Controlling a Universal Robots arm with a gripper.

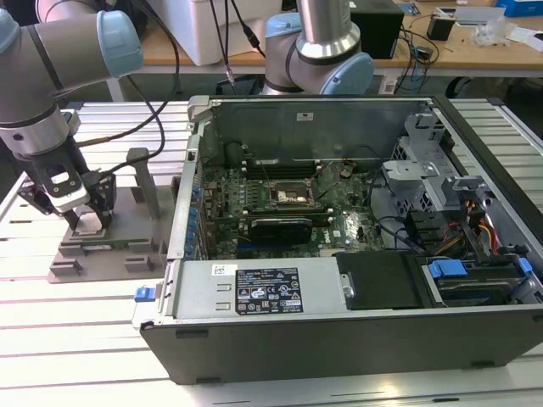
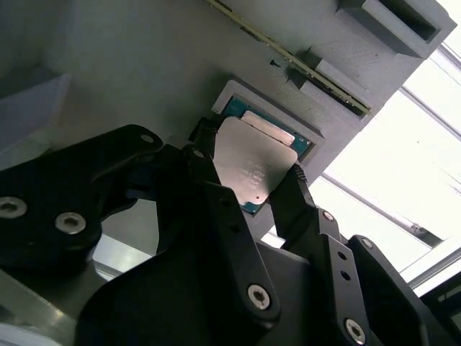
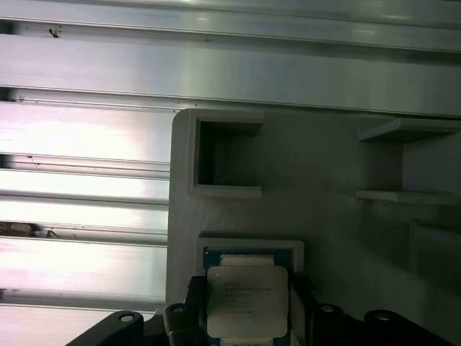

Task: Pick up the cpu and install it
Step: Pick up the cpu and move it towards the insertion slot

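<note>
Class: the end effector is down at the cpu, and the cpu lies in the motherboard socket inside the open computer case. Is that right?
No. The cpu is at a pocket of the grey fixture tray, outside the computer case, as the exterior view and both wrist views show. The end effector is indeed down at it.

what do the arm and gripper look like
The arm is made of silver-grey tubes with rounded light blue joint caps, and a black cable loops from it. The gripper is black: flat linkage bars fastened with silver screws, narrowing to two slim jaws.
</note>
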